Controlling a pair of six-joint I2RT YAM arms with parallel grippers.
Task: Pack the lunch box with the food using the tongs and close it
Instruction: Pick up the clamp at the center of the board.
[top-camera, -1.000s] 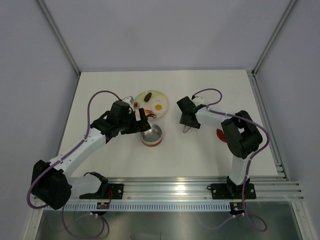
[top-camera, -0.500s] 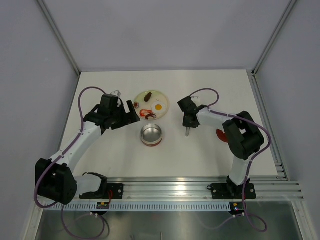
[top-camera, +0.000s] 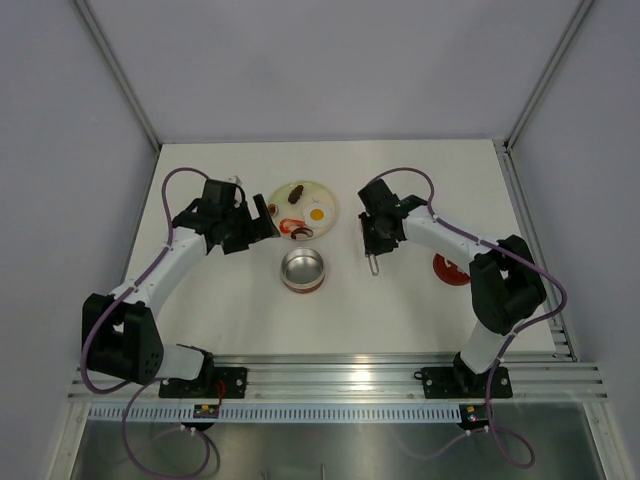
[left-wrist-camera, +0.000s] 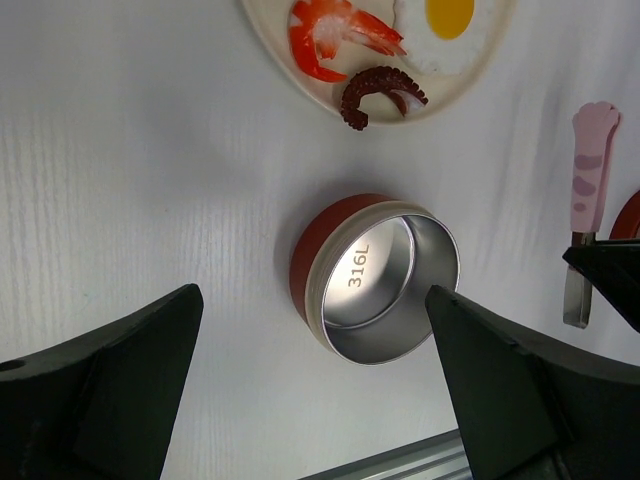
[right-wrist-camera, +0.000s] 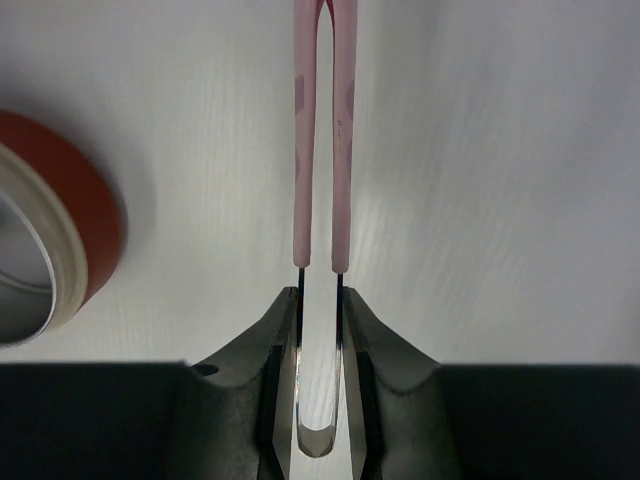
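Observation:
The lunch box (top-camera: 303, 270) is a shiny round tin with a red base, standing open and empty; the left wrist view shows it from above (left-wrist-camera: 380, 275). Its red lid (top-camera: 449, 269) lies to the right, partly under the right arm. The food sits on a pale plate (top-camera: 285, 190): a fried egg (top-camera: 317, 213), a dark brown piece (top-camera: 295, 196) and red-and-white strips (top-camera: 296, 231). My right gripper (right-wrist-camera: 320, 335) is shut on the metal joined end of the pink tongs (right-wrist-camera: 320, 130), right of the tin. My left gripper (left-wrist-camera: 315, 390) is open, above and left of the tin.
The right arm's elbow (top-camera: 505, 280) stands near the table's right edge. A metal rail (top-camera: 330, 365) runs along the near edge. The plate lies just behind the tin, between the two grippers.
My left arm has drawn back from the tin toward the left. My right gripper has closed its fingers onto the tongs and risen a little.

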